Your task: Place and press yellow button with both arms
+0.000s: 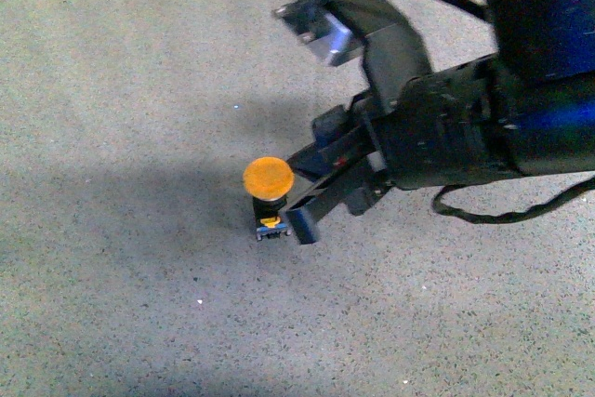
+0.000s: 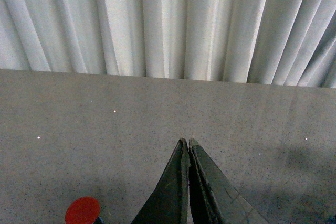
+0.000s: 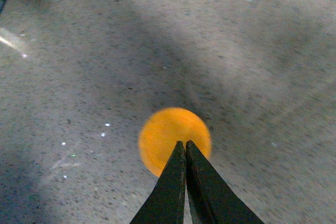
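The yellow button (image 1: 268,177) stands upright on the grey table, with its orange-yellow cap on a black base. My right gripper (image 1: 302,230) reaches in from the right, shut and empty, with its tips just beside the button. In the right wrist view the shut tips (image 3: 185,142) overlap the near edge of the cap (image 3: 173,125). My left gripper (image 2: 188,141) is shut and empty above bare table, pointing at the curtain. A reddish round cap (image 2: 82,211), not the yellow button's, shows at the frame edge beside it. I cannot make out the left gripper in the front view.
The grey speckled table (image 1: 112,90) runs back to a white pleated curtain (image 2: 168,19) at its far edge. A black cable (image 1: 502,211) loops under the right arm. A dark bulky arm part (image 1: 539,6) fills the upper right of the front view.
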Action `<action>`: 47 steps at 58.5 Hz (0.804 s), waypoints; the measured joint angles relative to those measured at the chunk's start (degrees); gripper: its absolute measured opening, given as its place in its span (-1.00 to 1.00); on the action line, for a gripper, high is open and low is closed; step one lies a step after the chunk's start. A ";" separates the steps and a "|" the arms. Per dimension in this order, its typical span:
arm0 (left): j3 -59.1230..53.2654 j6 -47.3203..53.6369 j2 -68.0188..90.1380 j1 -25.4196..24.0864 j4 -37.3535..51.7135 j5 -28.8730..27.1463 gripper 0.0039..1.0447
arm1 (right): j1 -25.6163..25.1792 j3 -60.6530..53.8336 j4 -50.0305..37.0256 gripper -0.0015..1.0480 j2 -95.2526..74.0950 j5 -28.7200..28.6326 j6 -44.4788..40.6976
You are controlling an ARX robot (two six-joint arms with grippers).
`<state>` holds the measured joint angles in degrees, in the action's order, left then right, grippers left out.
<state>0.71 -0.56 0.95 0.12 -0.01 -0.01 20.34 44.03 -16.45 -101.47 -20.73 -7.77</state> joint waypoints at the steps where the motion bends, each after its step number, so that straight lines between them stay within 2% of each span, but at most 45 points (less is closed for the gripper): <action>1: 0.00 0.00 0.00 0.00 0.00 0.00 -0.98 | -0.55 -0.79 0.00 -0.97 1.40 -0.15 0.48; 4: 0.00 0.00 0.00 0.00 0.00 0.02 -0.98 | -1.77 -2.32 0.09 -0.97 4.66 -0.35 1.11; 6: 0.00 0.00 0.00 0.00 0.00 0.02 -0.98 | -2.73 -3.39 0.26 -0.88 7.50 -0.68 1.70; 16: 0.00 -0.02 0.00 0.00 0.00 0.02 -0.98 | -9.97 -9.18 1.33 -0.31 24.92 -2.95 7.02; 18: 0.00 0.00 0.00 0.00 0.00 0.00 -0.98 | -10.95 -10.12 1.27 -0.18 27.36 -2.45 7.89; 19: 0.00 -0.02 0.00 0.00 0.00 0.00 -0.98 | -10.88 -10.49 0.35 -0.17 27.56 -0.98 8.09; 20: 0.00 -0.02 0.00 0.00 0.00 0.00 -0.98 | -10.14 -12.70 -6.32 -0.26 27.95 6.03 8.02; 21: 0.00 0.00 0.00 0.00 0.00 0.00 -0.98 | -9.92 -13.55 -8.85 -0.29 28.15 8.55 8.00; 23: 0.00 0.00 0.00 0.00 0.00 0.09 -0.98 | -9.38 -17.16 -18.43 -0.43 28.35 17.20 7.98; 28: 0.00 0.00 0.00 0.00 0.00 0.02 -0.98 | -9.75 -23.85 -31.12 -0.70 29.29 28.35 7.98; 33: 0.00 0.00 0.00 0.00 -0.02 -0.09 -0.98 | -11.26 -27.19 -34.56 -0.97 32.48 29.94 8.00; 47: 0.00 0.00 0.00 0.00 0.00 0.02 -0.98 | -14.49 -35.36 -32.02 -0.97 43.52 26.25 7.96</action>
<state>0.71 -0.56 0.95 0.12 -0.01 0.01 5.85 8.67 -48.47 -57.95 5.52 0.19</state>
